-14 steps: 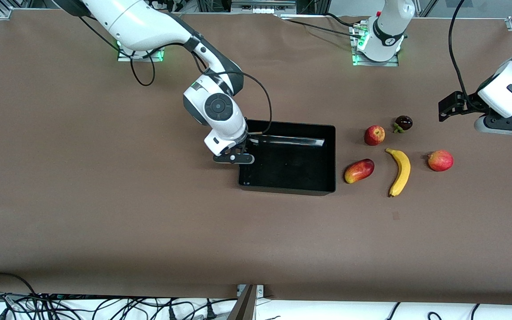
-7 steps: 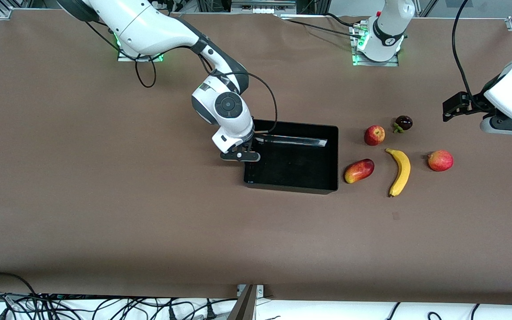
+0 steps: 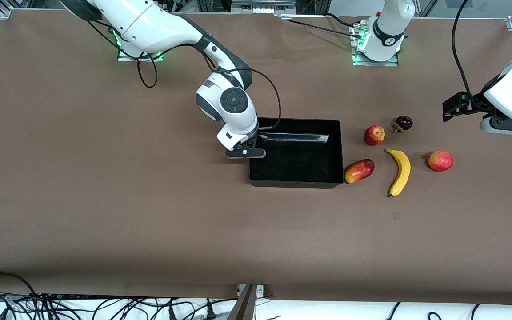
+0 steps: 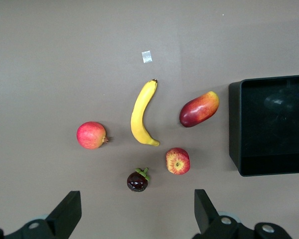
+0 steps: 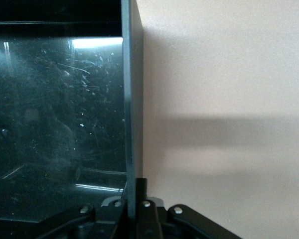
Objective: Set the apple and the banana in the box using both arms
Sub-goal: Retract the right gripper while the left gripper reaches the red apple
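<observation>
While the right hand (image 3: 251, 149) pinches the box (image 3: 327, 181) by its end wall, the left hand (image 4: 134, 219) hangs wide open and empty above the surface (image 3: 105, 200). Just beside the box lie the apple (image 3: 374, 135) and, nearer the camera, the banana (image 3: 400, 172).

Glossy black rectangular open-top plastic box (image 3: 298, 180): upright on the table, nothing inside it. Small round red apple (image 3: 374, 135) with a pale streaked patch: near the box, toward the left arm's end. Long curved yellow banana (image 3: 400, 171), dark-tipped: lying flat, nearer the front camera than the apple.
</observation>
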Robot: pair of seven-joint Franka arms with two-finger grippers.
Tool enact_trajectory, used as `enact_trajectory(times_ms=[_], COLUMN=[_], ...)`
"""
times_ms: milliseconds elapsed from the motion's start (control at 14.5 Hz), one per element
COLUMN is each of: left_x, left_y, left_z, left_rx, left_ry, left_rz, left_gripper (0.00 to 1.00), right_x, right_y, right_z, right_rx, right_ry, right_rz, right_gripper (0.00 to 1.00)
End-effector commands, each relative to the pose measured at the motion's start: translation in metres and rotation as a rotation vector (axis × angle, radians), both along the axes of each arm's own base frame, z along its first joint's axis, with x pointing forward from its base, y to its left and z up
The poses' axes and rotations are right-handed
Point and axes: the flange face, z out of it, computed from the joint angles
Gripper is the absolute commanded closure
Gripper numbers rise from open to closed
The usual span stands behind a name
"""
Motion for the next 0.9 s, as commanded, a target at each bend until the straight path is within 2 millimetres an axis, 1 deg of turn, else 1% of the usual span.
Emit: enact_trajectory(times_ms=[0, 69, 138, 207, 345, 414, 483, 552, 621, 690, 828], left_x=[-0.003, -0.001, -0.002, 0.0, 0.006, 0.009, 0.007, 0.004, -0.003, -0.015, -0.044], left_y=[0.001, -0.007, -0.007, -0.009, -0.01, -0.01, -0.012, -0.011, -0.012, -0.019, -0.028], left_z=[-0.006, -0.023, -0.04, -0.068, -0.126, -0.148, -0.168, -0.191, -0.215, -0.239, -0.287], left_rx=[-0.007, 0.0, 0.0, 0.008, 0.013, 0.012, 0.011, 0.01, 0.006, 0.002, -0.002], left_ry=[0.04, 0.104, 0.173, 0.249, 0.344, 0.335, 0.32, 0.305, 0.284, 0.253, 0.194], left_rz=[-0.025, -0.036, -0.034, -0.031, -0.029, -0.03, -0.035, -0.035, -0.04, -0.055, -0.054], left_gripper=[0.0, 0.0, 0.0, 0.0, 0.0, 0.0, 0.0, 0.0, 0.0, 0.0, 0.0], right_x=[0.012, 0.019, 0.031, 0.045, 0.073, 0.088, 0.1, 0.108, 0.112, 0.115, 0.107], right_y=[0.0, -0.003, -0.01, -0.022, -0.059, -0.085, -0.113, -0.142, -0.167, -0.194, -0.254], right_z=[0.005, 0.012, 0.025, 0.041, 0.081, 0.102, 0.122, 0.141, 0.167, 0.195, 0.249], right_rx=[0.013, 0.02, 0.026, 0.031, 0.014, -0.008, -0.024, -0.052, -0.038, -0.006, 0.021], right_ry=[-0.031, -0.041, -0.056, -0.076, -0.112, -0.124, -0.129, -0.1, -0.066, -0.045, -0.004], right_rz=[0.017, 0.011, -0.001, -0.02, -0.018, 0.021, 0.058, 0.06, 0.021, -0.004, 0.051], right_gripper=[0.01, 0.0, 0.0, 0.0, 0.0, 0.0, 0.0, 0.0, 0.0, 0.0, 0.0])
